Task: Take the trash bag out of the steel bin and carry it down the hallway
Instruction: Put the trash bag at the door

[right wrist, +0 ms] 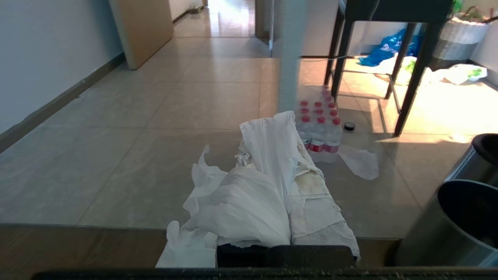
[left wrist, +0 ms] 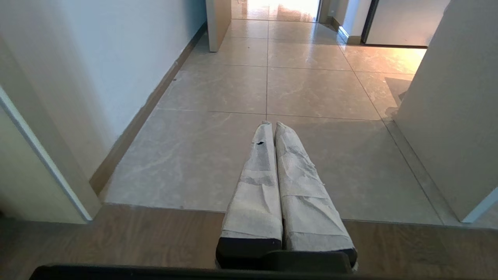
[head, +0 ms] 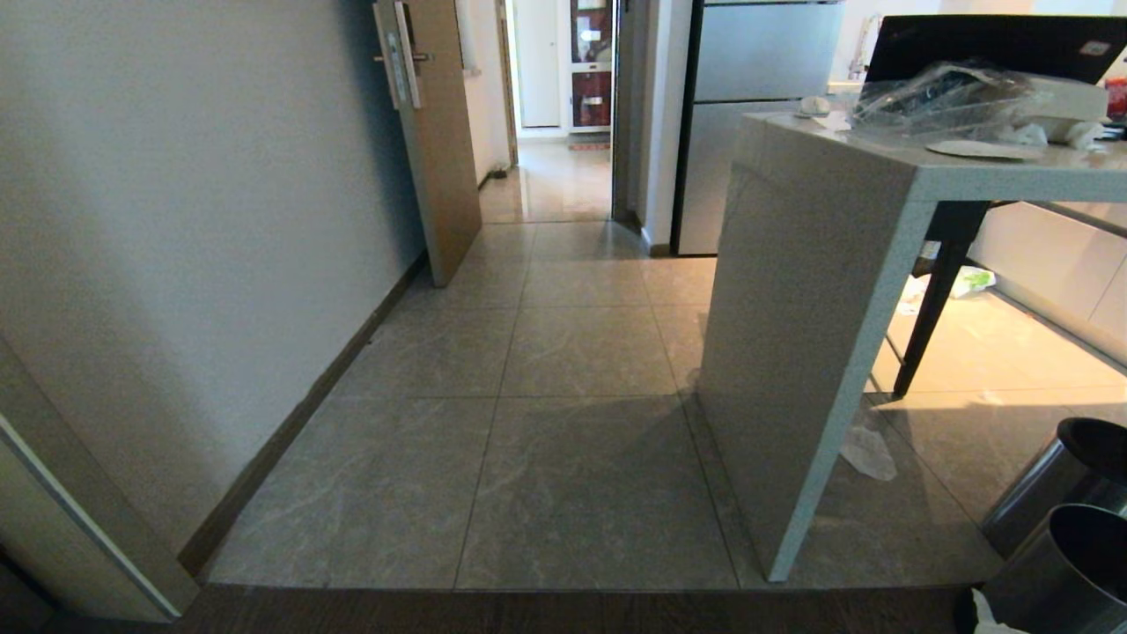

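My right gripper (right wrist: pixel 287 128) is shut on the trash bag (right wrist: pixel 241 202), a thin white plastic bag pinched between the tape-wrapped fingers (right wrist: pixel 323 217). It drapes over one finger and hangs down beside it, and its folds hide the fingertips. The bag is outside the steel bin (right wrist: pixel 459 221), which stands just to the right with its dark inside showing (head: pixel 1070 572). My left gripper (left wrist: pixel 272 125) is shut with nothing in it, held level over the floor. The hallway (head: pixel 563 352) of glossy grey tiles runs ahead to an open doorway.
A second steel bin (head: pixel 1070 471) stands behind the first. A stone counter (head: pixel 792 308) blocks the right, with a flat clear plastic scrap (head: pixel 867 453) and a bottle pack (right wrist: pixel 321 132) past it. A brown door (head: pixel 431 132) stands ajar on the left wall, with a fridge (head: pixel 757 114) beyond.
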